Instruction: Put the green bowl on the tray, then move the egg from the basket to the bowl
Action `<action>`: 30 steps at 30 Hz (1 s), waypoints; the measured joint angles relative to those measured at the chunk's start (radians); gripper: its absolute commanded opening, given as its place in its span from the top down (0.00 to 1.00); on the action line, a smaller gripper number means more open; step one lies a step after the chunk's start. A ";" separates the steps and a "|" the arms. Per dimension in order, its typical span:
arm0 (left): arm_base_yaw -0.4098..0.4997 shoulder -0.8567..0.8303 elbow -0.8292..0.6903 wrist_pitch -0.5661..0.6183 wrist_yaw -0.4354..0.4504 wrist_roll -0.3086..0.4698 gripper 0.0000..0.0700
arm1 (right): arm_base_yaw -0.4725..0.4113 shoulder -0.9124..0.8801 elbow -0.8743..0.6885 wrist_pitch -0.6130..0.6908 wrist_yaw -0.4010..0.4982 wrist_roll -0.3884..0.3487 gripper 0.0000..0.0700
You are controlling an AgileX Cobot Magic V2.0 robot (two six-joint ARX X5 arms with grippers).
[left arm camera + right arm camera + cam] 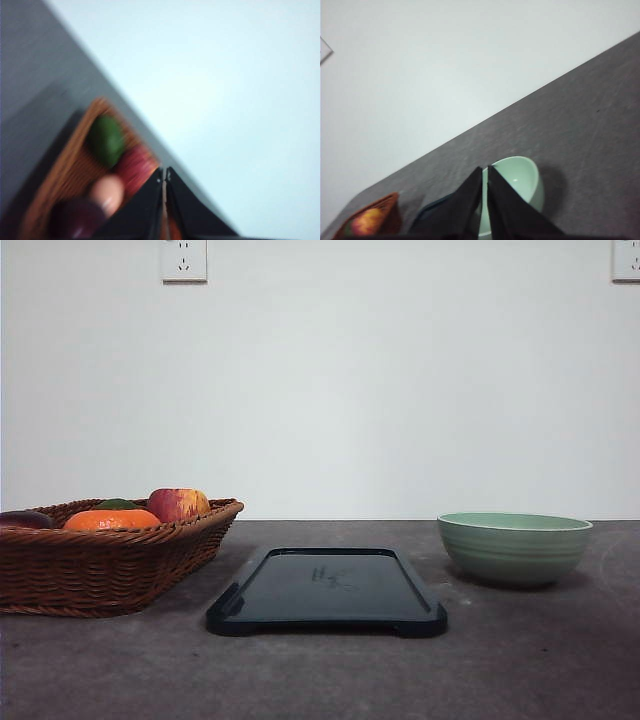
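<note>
The green bowl [514, 547] stands upright on the table, right of the black tray [328, 590], which lies bare at the centre. The wicker basket [100, 565] sits at the left with fruit in it. In the blurred left wrist view a pale oval egg [107, 192] lies in the basket [65, 170] among the fruit. My left gripper [164, 173] is held back from the basket, shut and holding nothing. My right gripper [485, 171] is shut and holds nothing, held back from the bowl [520, 181].
The basket holds an orange [112, 520], a red apple [178, 504], a green fruit [106, 141] and a dark purple one [75, 220]. A white wall with sockets [184, 259] rises behind the dark grey table [320, 675].
</note>
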 measured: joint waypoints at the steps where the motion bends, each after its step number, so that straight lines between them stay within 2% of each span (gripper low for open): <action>1: 0.000 0.000 0.001 0.037 0.004 0.009 1.00 | 0.000 0.000 0.007 -0.001 -0.002 0.006 0.99; 5: 0.000 0.000 0.024 0.055 0.015 0.095 1.00 | 0.000 0.000 0.058 -0.001 -0.007 -0.020 0.99; 11: 0.000 0.042 0.190 -0.074 0.015 0.323 1.00 | 0.000 0.050 0.175 -0.062 -0.021 -0.138 0.99; 14: 0.000 0.098 0.284 -0.150 0.015 0.407 1.00 | 0.000 0.111 0.243 -0.116 -0.043 -0.190 0.99; 25: 0.000 0.376 0.609 -0.394 0.015 0.572 1.00 | 0.000 0.383 0.494 -0.226 -0.136 -0.288 0.99; 30: 0.000 0.487 0.694 -0.478 0.028 0.620 1.00 | 0.000 0.503 0.568 -0.262 -0.199 -0.358 0.99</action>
